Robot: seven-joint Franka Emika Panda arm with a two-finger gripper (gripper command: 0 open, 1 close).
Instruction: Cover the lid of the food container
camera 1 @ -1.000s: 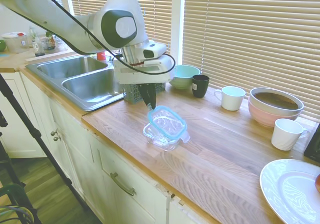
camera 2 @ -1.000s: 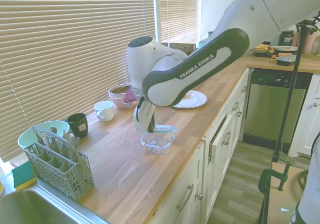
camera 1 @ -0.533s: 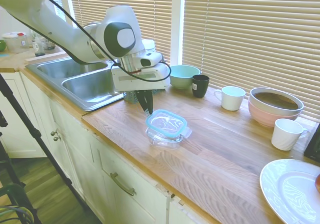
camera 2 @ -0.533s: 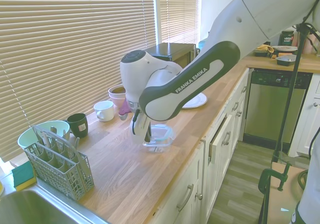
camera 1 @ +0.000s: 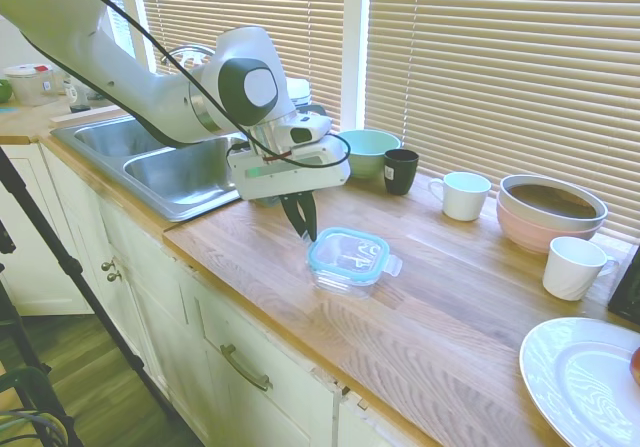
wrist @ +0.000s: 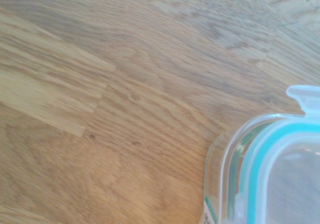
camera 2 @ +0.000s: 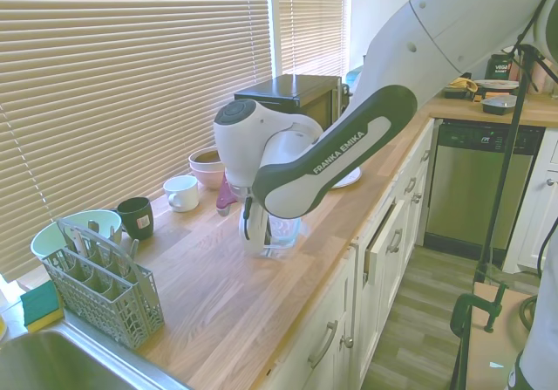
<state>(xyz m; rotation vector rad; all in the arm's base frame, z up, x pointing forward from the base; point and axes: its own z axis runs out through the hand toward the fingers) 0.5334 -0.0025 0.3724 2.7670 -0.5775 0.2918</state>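
Observation:
The lid [camera 1: 352,253], clear with a light blue rim, lies flat on the food container [camera 1: 345,281], a small clear glass dish on the wooden counter. My gripper [camera 1: 309,232] points down at the lid's left edge, and its fingers stand close together on the rim there. In the second exterior view the gripper [camera 2: 250,233] is just left of the container [camera 2: 283,233], which the arm partly hides. The wrist view shows a corner of the lid [wrist: 285,174] with a snap tab over the container's glass rim [wrist: 217,169].
A steel sink [camera 1: 170,157] lies to the left. Behind stand a cutlery rack [camera 2: 100,290], mint bowl [camera 1: 368,150], dark cup [camera 1: 401,170], white mug [camera 1: 465,195] and stacked bowls [camera 1: 550,212]. Another mug [camera 1: 575,267] and a white plate [camera 1: 580,377] sit right. The counter's front edge is close.
The lid was tilted over the container; it came down and now lies flat on it. The gripper has come down; lid and container have shifted a little right along the counter.

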